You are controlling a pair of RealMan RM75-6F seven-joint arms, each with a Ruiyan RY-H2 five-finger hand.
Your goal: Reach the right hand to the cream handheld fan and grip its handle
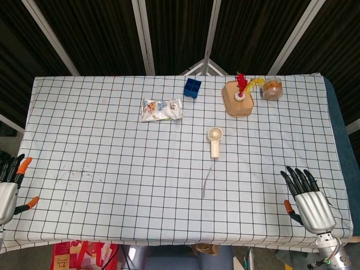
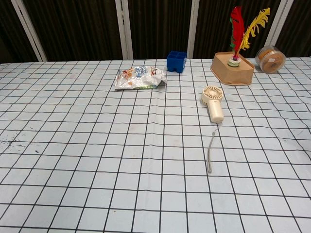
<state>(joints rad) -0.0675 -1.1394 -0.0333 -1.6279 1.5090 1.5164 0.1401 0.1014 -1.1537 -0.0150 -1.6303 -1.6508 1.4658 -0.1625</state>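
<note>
The cream handheld fan (image 1: 215, 140) lies flat on the checked tablecloth, round head away from me, handle (image 2: 216, 111) toward me, with a thin grey strap (image 2: 210, 153) trailing from the handle's end. My right hand (image 1: 308, 201) rests at the table's near right edge, fingers spread, holding nothing, well to the right of and nearer than the fan. At the near left edge sits my left hand (image 1: 10, 185), fingers apart and empty. The chest view shows neither hand.
A snack packet (image 1: 162, 109) lies at the back centre-left beside a blue box (image 1: 192, 88). Behind the fan stands a tan tray (image 1: 237, 101) with a red and yellow feather toy (image 2: 238, 29), and a round clear jar (image 1: 273, 88).
</note>
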